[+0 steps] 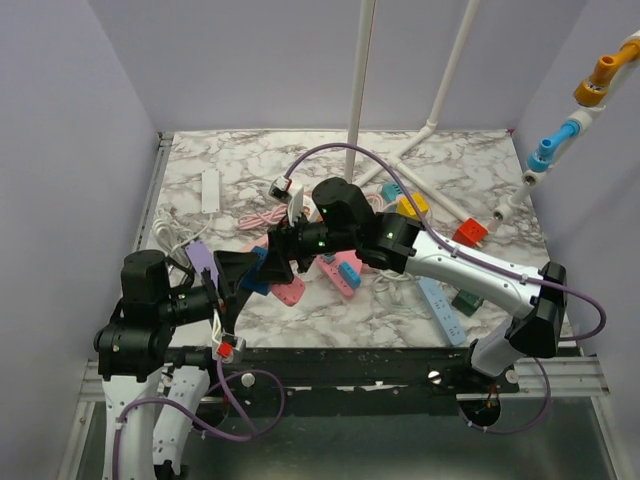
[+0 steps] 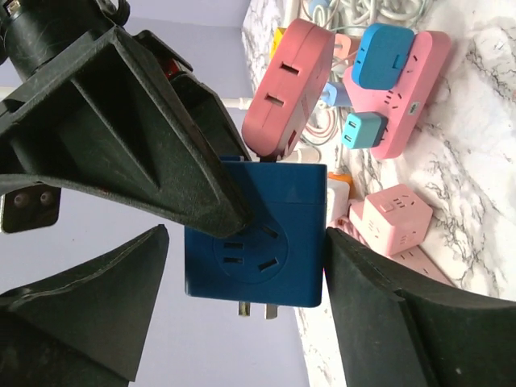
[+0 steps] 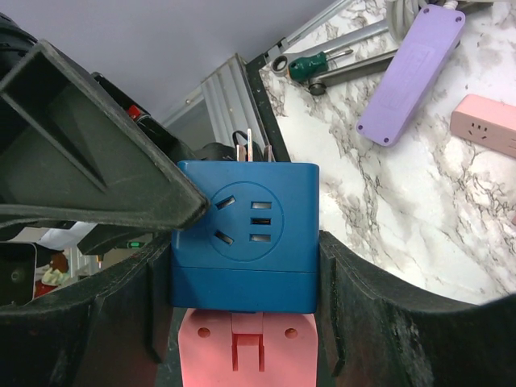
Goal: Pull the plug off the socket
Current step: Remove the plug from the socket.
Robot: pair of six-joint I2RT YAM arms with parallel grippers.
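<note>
A blue cube socket adapter (image 2: 258, 234) hangs in the air between both grippers, its metal prongs bare and pointing toward the left arm. A pink adapter (image 2: 286, 89) sits on the cube's end opposite the prongs and also shows in the right wrist view (image 3: 246, 347). My right gripper (image 3: 242, 242) is shut on the blue cube (image 3: 246, 266), both fingers pressed to its sides. My left gripper (image 2: 246, 234) straddles the same cube: one finger touches it, and a small gap shows at the other. In the top view the grippers (image 1: 240, 275) (image 1: 285, 255) meet at the blue cube (image 1: 256, 283).
A pink power strip (image 2: 403, 89) with blue plugs lies on the marble, beside a pink cube (image 2: 395, 218). A purple strip (image 3: 411, 72) and a green-handled screwdriver (image 3: 310, 66) lie near the left edge. White poles (image 1: 358, 80), yellow (image 1: 412, 207) and red (image 1: 468, 235) cubes and a blue strip (image 1: 440, 305) are to the right.
</note>
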